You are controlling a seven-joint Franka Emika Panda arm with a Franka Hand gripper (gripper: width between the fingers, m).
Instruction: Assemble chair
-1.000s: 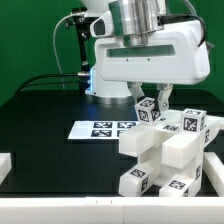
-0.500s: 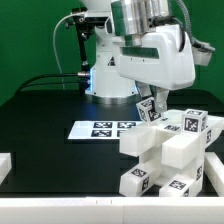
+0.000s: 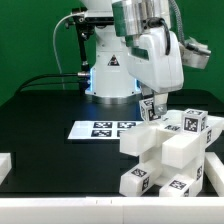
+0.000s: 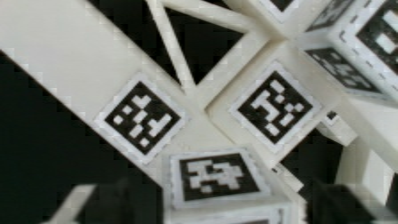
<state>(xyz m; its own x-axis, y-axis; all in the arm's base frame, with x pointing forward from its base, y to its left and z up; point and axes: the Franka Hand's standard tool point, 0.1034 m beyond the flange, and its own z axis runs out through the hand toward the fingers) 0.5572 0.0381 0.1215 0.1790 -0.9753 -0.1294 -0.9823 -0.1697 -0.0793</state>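
- The wrist is seen turned from where it stood a second ago: in the exterior view the broad white body of the hand, then square to the camera, is now swung round and shows its narrower side.
- The fingers [image 3: 152, 106] are still set over the top rear of the chair [image 3: 165, 150], at the small tagged part [image 3: 150, 111] standing there.
- In the wrist view the two dark fingers [image 4: 93, 203] are seen on either side of a tagged block [image 4: 221, 178], with a dark gap showing on each side between pad and block.
- The fingers are therefore judged to be parted and to have let go; nothing is seen to be gripped. How wide they stand cannot be told exactly, as the view is blurred.
- The turn followed by a release is read as one stroke of twisting a part home, so that another stroke or a withdrawal is judged likely to come next.
- The chair is placed on the black worktop [image 3: 50, 120] at the exterior view's right, near the front edge, just beside the marker board [image 3: 100, 128], which lies flat toward the exterior view's left.
- The chair is seen as a stepped stack of white blocks: its four legs jut toward the camera, two above two.
- Tags are shown on several faces, toward the camera and upward.
- Whether the small part is fully seated cannot be told.
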